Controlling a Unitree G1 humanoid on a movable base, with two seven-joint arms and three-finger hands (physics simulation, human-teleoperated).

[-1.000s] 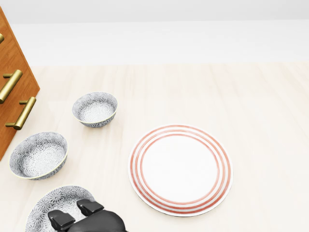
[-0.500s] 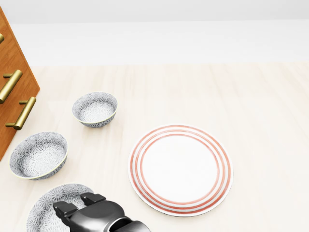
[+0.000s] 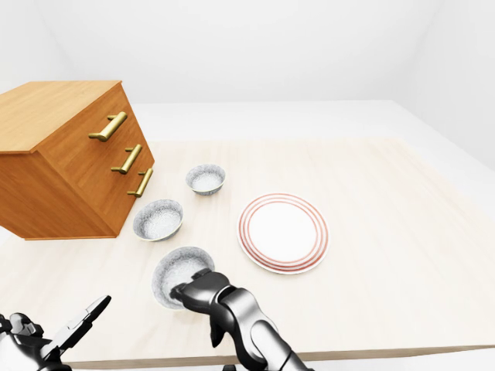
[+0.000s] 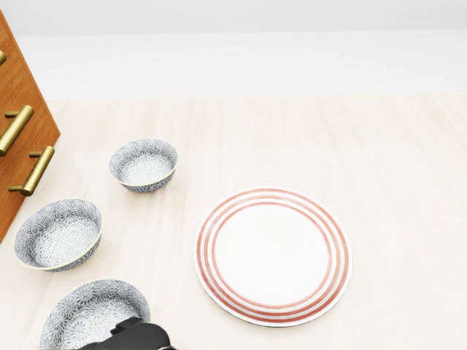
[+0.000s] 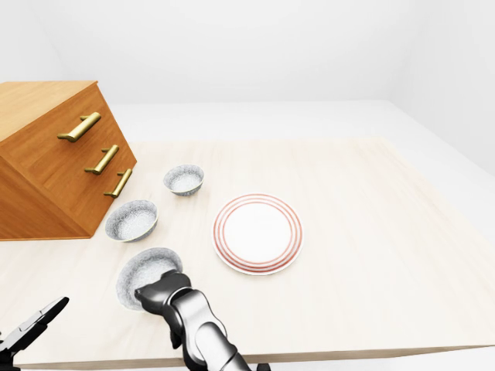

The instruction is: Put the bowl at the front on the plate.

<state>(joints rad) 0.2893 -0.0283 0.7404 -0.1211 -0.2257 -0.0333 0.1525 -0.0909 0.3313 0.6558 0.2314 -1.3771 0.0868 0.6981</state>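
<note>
1. Since the earlier head-view pictures, the right hand [image 4: 131, 337] has drawn back toward the bottom edge: a second ago its dark fingers lay over the nearest bowl's inside, and now only a sliver of the hand shows at that bowl's lower rim. Nothing else has shifted, and the camera has held its place.
2. Taking the round white plate with red-orange rings [image 4: 273, 254] as landmark, the nearest grey floral-patterned ceramic bowl [image 4: 95, 312] (the task's bowl) sits on the pale wooden tabletop [image 4: 379, 168], below and left of the plate in the head view and apart from it.
3. A second grey floral bowl [image 4: 58, 234] lies left of the plate, and a third, smaller grey floral bowl [image 4: 144, 165] lies above and left of it.
4. Only the eye views show the whole hand: a silver and black arm reaches in from the bottom, with dark fingers [image 3: 188, 289] at the near rim of the nearest bowl. Whether they grip the rim or merely touch it cannot be told.
5. The eye views alone show the left hand [image 3: 73, 328], low at the bottom left and far from the plate, its fingers spread and holding nothing.
6. An orange-brown wooden drawer cabinet with brass handles [image 3: 73, 158] stands far left of the plate, shown more fully in the eye views.
</note>
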